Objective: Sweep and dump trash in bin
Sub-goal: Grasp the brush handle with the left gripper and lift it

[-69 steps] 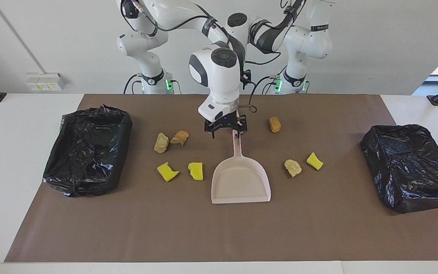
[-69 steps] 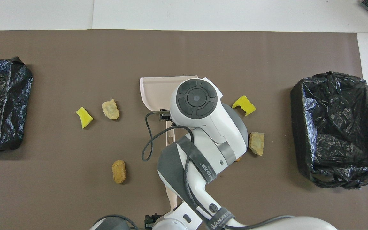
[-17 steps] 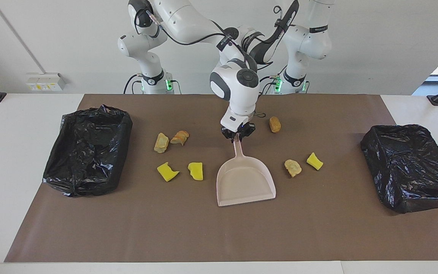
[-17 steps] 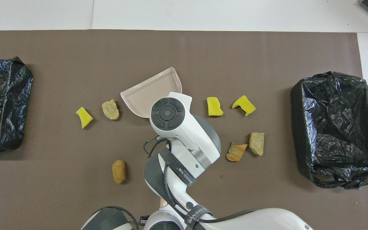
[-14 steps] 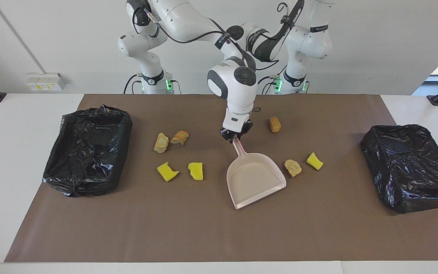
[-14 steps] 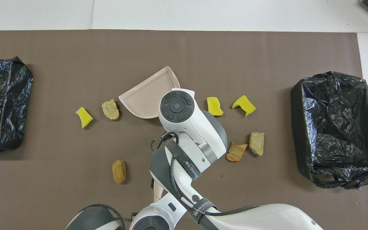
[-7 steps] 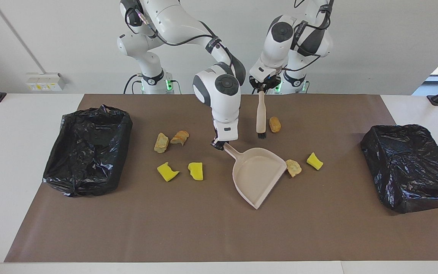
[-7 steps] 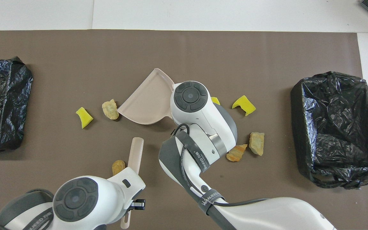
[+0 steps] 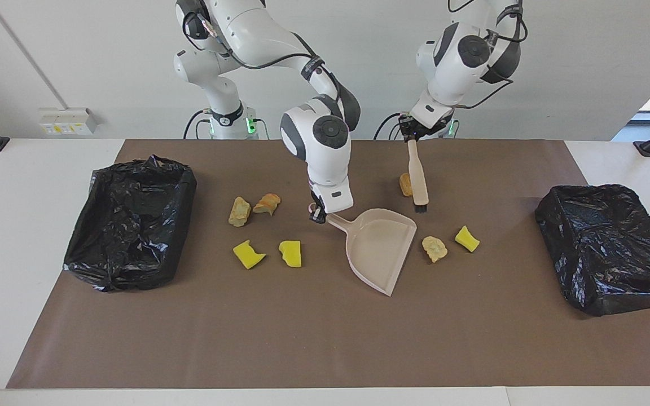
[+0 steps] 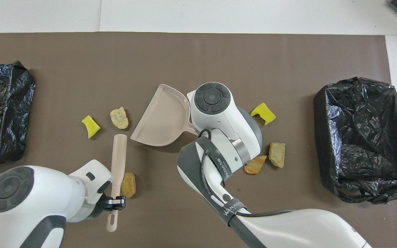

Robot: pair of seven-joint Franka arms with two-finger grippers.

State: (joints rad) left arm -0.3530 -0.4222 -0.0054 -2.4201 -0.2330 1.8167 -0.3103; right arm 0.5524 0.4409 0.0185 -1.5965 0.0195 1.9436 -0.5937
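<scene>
Two black-lined bins (image 9: pixel 130 223) (image 9: pixel 604 245) at either end of the desk (image 9: pixel 325 338), nothing visible inside; pink-beige dustpan (image 9: pixel 381 245) empty, handle clamped by right gripper (image 9: pixel 318 214); brush (image 9: pixel 418 180) gripped by left gripper (image 9: pixel 409 134), bristles down beside a tan chunk (image 9: pixel 404 184); trash (image 9: pixel 434 248) loose around the dustpan

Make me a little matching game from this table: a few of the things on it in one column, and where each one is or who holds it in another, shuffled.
Things:
1. dustpan
2. brush
3. two bright yellow chunks
4. black-lined bin

Places:
A. hanging from the left gripper
B. at the right arm's end of the table
C. handle in the right gripper
D. lying loose between the bin and the dustpan

Pairs: 1-C, 2-A, 3-D, 4-B
</scene>
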